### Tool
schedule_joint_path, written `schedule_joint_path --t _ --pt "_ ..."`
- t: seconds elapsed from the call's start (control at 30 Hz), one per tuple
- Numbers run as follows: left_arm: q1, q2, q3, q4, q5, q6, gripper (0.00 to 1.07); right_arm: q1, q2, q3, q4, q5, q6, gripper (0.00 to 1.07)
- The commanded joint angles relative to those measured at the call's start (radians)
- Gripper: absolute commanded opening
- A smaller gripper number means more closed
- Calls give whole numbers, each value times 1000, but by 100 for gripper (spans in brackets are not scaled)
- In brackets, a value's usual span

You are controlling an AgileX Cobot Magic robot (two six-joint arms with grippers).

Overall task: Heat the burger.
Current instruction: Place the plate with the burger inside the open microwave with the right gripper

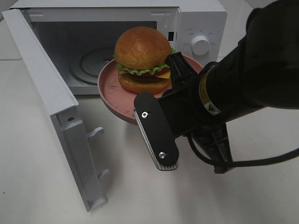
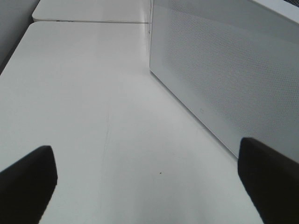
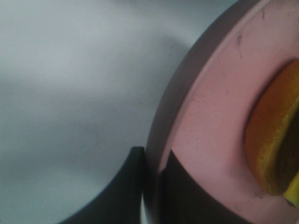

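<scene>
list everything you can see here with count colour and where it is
burger: 1, golden-brown bun, green, red and yellow layers, on the plate
plate: 1, pink, held before the microwave's opening
microwave: 1, white, back of the table
door: 1, white, swung open at left
turntable: 1, clear glass, inside the microwave
knob: 1, white, microwave's front panel
table: 1, white, under everything
right tool: 1, black, shut on the plate's rim
left tool: 1, black, open above the table near the microwave

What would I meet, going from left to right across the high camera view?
open microwave door → glass turntable → burger on its pink plate → white dial
</scene>
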Motion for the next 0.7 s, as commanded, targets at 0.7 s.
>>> schedule_joint_path --t 0.7 --pt "-2 -25 4 0 -6 -4 101 -231 -19 -7 592 -111 -905 0"
